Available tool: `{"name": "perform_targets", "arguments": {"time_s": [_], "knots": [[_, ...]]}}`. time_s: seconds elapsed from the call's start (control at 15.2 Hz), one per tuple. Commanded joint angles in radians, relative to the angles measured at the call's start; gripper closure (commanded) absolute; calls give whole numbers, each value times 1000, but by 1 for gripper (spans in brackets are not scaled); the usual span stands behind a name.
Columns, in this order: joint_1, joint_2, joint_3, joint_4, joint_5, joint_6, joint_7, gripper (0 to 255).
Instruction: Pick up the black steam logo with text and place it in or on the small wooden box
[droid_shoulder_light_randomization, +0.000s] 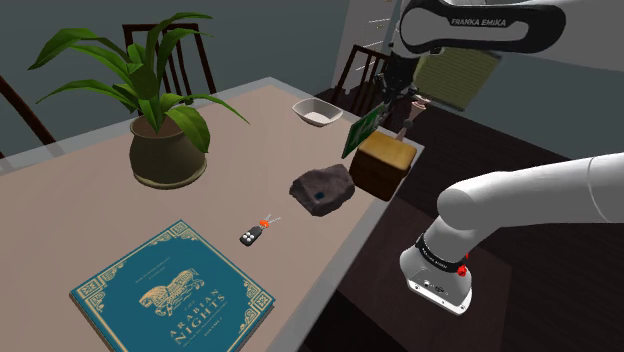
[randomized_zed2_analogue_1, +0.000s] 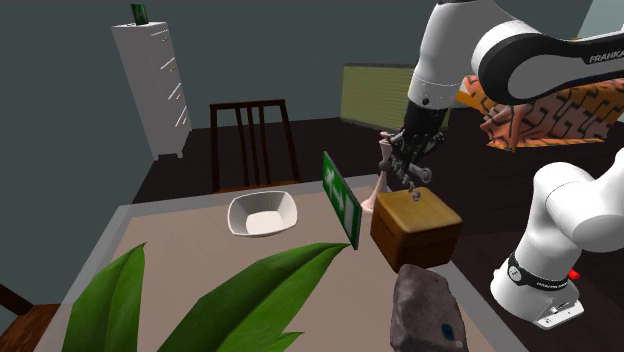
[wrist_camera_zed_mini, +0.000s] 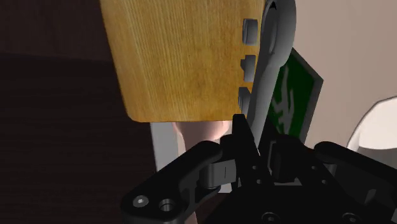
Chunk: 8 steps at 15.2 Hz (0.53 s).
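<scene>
End effector (randomized_zed2_analogue_1: 412, 168): poised over the small wooden box (randomized_zed2_analogue_1: 415, 225), pinched narrow on the steam logo (randomized_zed2_analogue_1: 414, 189). Same grip seen in the wrist view, with the black fingers clasping the piece between them.

Steam logo: reads as a thin, flat, dark grey piece rather than black. Carries small raised blocks along one edge in the wrist view, too small to read as text. Hangs down from the fingers with its lower end right at the box top; touching or just clear, can't tell.

Small wooden box: plain light wood with a solid flat top showing bare grain. Sits at the edge of the desk (droid_shoulder_light_randomization: 60, 205), on the shoulder view's right.

Green sign (randomized_zed2_analogue_1: 341, 197) with a white figure: standing on edge, tilted, just beside the box on the second exterior view's left.

White bowl (randomized_zed2_analogue_1: 263, 214): beyond the sign, further to that view's left, well apart from the box, inside showing bare white.

Grey rock (droid_shoulder_light_randomization: 322, 188) with a blue spot: near the box, between it and the small black key fob (droid_shoulder_light_randomization: 254, 235).

Teal book (droid_shoulder_light_randomization: 172, 290): lying flat, cover up.

Brown pot (droid_shoulder_light_randomization: 167, 152): holding a green leafy plant (droid_shoulder_light_randomization: 150, 70).

Pale pinkish object (randomized_zed2_analogue_1: 383, 172) behind the box: partly hidden, can't identify.
</scene>
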Motion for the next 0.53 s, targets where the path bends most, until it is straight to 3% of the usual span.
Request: {"name": "perform_targets", "arguments": {"time_s": [0.0, 0.2, 0.46], "knots": [[-2, -74, -27, -51, -7, -21, -30, 255], [-8, -169, -62, -108, -22, -55, -68, 255], [-6, -174, -61, -164, -22, -4, -61, 255]]}}
